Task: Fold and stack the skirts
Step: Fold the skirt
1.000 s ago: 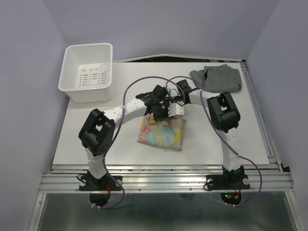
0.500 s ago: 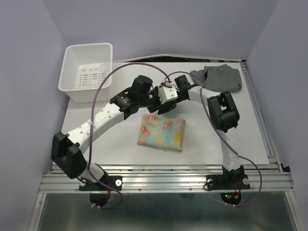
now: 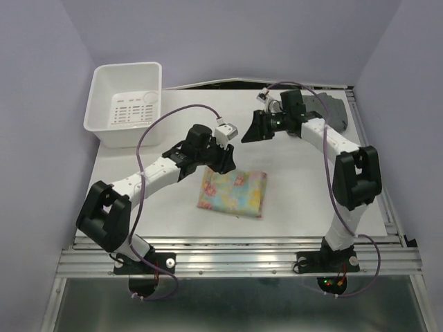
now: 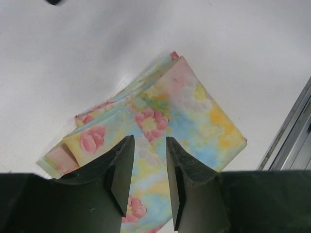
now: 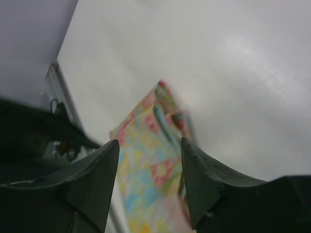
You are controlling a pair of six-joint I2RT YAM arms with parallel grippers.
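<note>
The flowered pastel skirt (image 3: 232,192) lies folded in a rectangle on the white table (image 3: 138,207), in front of both arms. My left gripper (image 3: 223,160) hovers over its far left corner. In the left wrist view that gripper (image 4: 149,145) is open, with the flowered skirt (image 4: 194,116) flat below and nothing between its fingers. My right gripper (image 3: 248,133) hangs higher and farther back, open and empty. In the right wrist view the right gripper (image 5: 149,143) looks down at the blurred flowered skirt (image 5: 150,179). The grey skirt (image 3: 337,109) lies crumpled at the back right corner, partly hidden by the right arm.
A white plastic bin (image 3: 124,135) stands at the back left corner of the table. A metal rail (image 3: 235,245) runs along the near edge, and purple cables loop over both arms.
Both grippers have opened and lifted off the flowered skirt, which now lies flat and folded. The right arm swung up and back to the right, and the left arm drew back slightly.
</note>
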